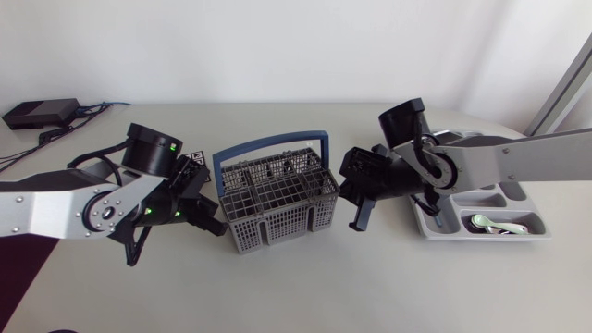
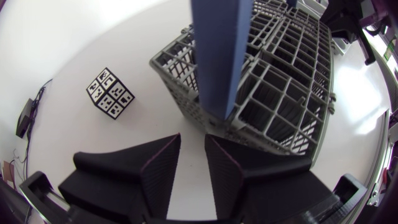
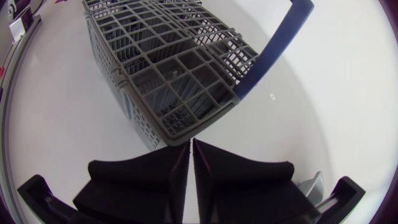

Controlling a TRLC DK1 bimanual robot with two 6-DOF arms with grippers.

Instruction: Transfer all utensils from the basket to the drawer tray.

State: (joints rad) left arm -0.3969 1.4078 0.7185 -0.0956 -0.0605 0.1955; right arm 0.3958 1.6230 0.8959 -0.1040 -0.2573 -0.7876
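My left jaws stand slightly apart, right jaws together, both empty beside the centre-frame basket (image 1: 268, 233); drawer tray (image 1: 490, 199) at right. Shut jaws could snag its grid, dragging it.

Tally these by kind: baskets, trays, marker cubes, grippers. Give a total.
basket: 1
tray: 1
marker cube: 1
grippers: 2, the left gripper and the right gripper
Total: 5
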